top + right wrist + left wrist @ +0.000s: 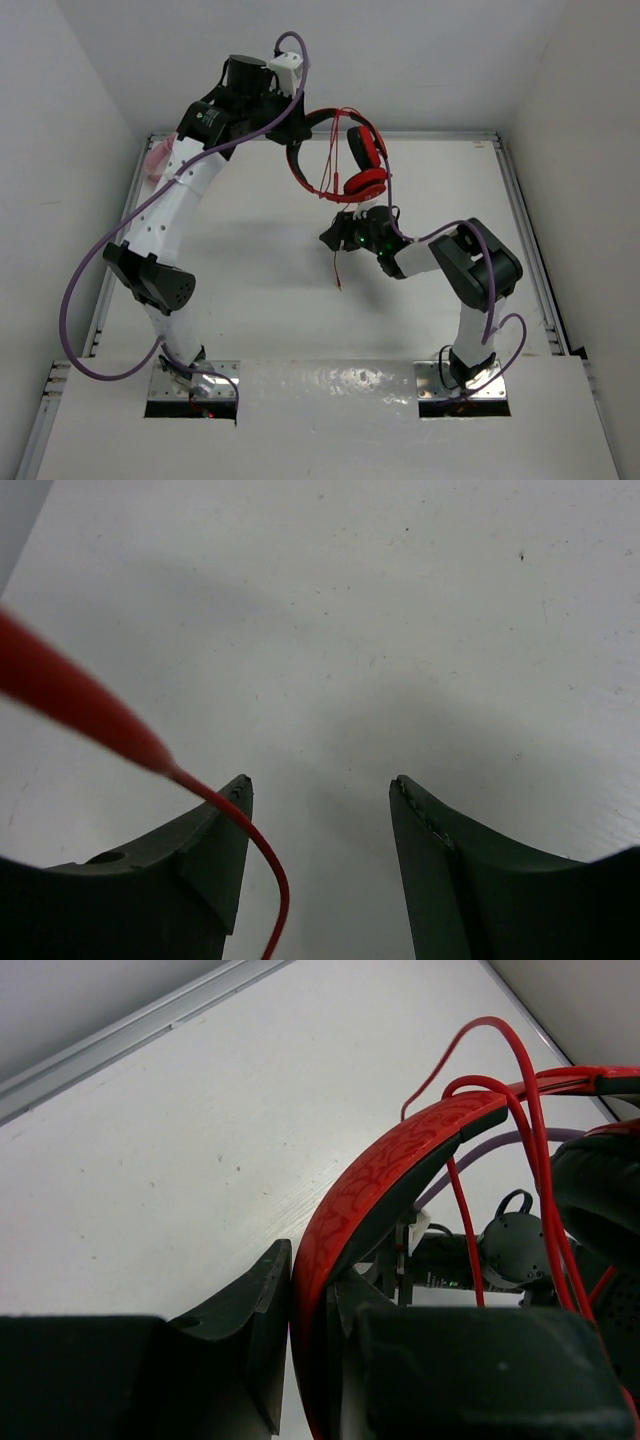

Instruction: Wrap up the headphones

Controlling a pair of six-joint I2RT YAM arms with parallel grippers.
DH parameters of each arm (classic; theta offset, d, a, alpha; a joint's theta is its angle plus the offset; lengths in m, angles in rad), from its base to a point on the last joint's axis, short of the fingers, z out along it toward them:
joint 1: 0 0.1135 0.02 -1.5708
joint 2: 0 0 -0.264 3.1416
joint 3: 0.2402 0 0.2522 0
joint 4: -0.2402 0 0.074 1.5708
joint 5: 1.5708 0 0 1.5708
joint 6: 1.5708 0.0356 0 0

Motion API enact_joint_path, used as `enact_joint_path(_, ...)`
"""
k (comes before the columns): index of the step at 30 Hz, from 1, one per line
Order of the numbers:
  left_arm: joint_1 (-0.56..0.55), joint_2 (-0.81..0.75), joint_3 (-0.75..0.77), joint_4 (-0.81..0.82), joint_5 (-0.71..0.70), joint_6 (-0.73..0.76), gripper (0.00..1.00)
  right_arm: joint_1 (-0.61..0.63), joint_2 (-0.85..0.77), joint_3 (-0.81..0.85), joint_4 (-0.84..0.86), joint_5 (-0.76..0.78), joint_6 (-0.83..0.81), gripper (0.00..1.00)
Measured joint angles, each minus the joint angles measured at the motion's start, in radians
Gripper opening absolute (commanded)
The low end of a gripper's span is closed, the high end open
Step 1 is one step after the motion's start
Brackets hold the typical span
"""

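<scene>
Upper middle of the overhead view: your left end effector (290, 135) holds the red headphones (366, 183) by the headband (300, 170), close to the back rail (440, 135) of the white worktop (250, 230); the two round ear cups (365, 150) sit to the right of the grip, one above the other in the frame. In the left wrist view that end effector (310, 1290) is narrow, its fingers (255, 1310) pressed on either side of the headband (400, 1160), with loops of cord (535, 1130) draped over the band at the right of the frame.

The thin red cord (338, 270) hangs down past the cups toward the middle of the frame, its tip over bare worktop. Your right end effector (335, 235) sits just below the lower cup, beside that cord; in the right wrist view it (320, 790) stands wide, and the cord (270, 870) crosses the tip of the finger (215, 850) on the left of the frame without being pinched.

Bare worktop (400, 630) shows beneath the wide fingers and across the centre and lower left of the overhead view. The side rails (530, 250) and white walls (590, 150) bound the worktop left and right; a pink object (160, 160) lies at the left rail, partly behind your left arm.
</scene>
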Motion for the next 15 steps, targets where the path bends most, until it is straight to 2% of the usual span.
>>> enact_joint_path(1,0.000,0.000,0.002,0.000,0.000,-0.003,0.00,0.004,-0.002,0.000,-0.002,0.008,-0.007,0.55)
enact_joint_path(4,0.000,0.000,0.004,0.002,0.000,-0.005,0.00,0.021,-0.005,0.003,-0.018,0.030,-0.033,0.33)
enact_joint_path(5,0.001,0.000,0.004,0.001,-0.001,-0.006,0.00,0.027,-0.005,0.003,-0.026,0.039,-0.038,0.18)
enact_joint_path(8,0.019,0.000,0.004,0.001,-0.005,-0.021,0.00,0.037,-0.009,0.003,-0.063,0.053,-0.062,0.00)
enact_joint_path(15,0.183,0.000,-0.002,0.005,0.002,-0.172,0.00,0.061,-0.130,-0.004,-0.236,0.087,-0.133,0.00)
